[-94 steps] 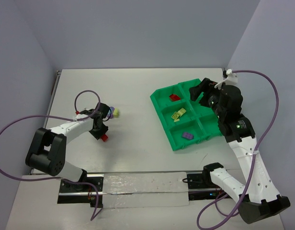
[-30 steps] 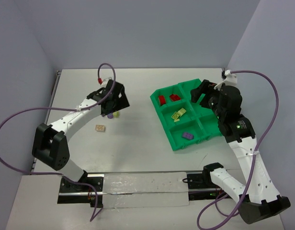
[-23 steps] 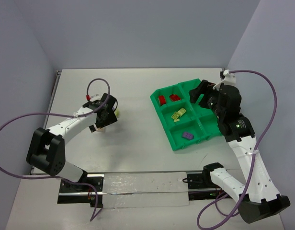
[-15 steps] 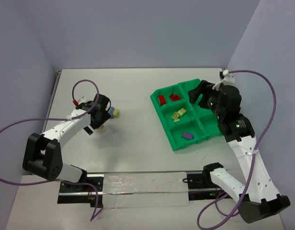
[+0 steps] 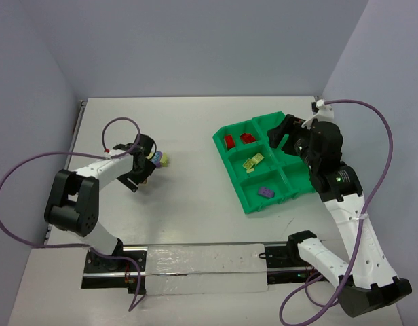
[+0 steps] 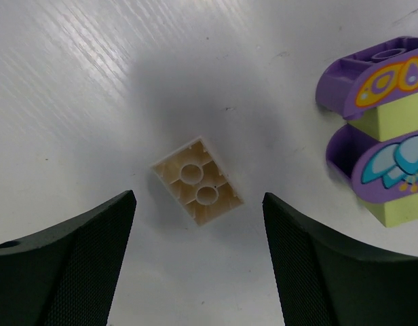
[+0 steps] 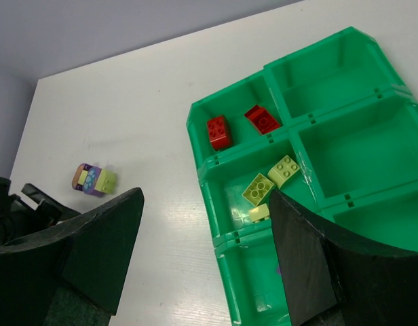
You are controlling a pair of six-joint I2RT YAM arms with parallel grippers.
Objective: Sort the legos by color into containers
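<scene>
Cream brick (image 6: 197, 189) lies underside up on the table between my left gripper (image 6: 197, 204) fingers, spread and not touching it. This is the pick-up, so next I close squarely, then carry it to the green tray (image 7: 193, 136). Right gripper (image 7: 205, 197) hangs wide and empty over the tray. A second ago the left arm stood farther back, off the brick.

I can read no text, brand, number or label in any of my views. The only printing is a coloured picture pattern on the purple bricks (image 6: 339, 85), without letters.
</scene>
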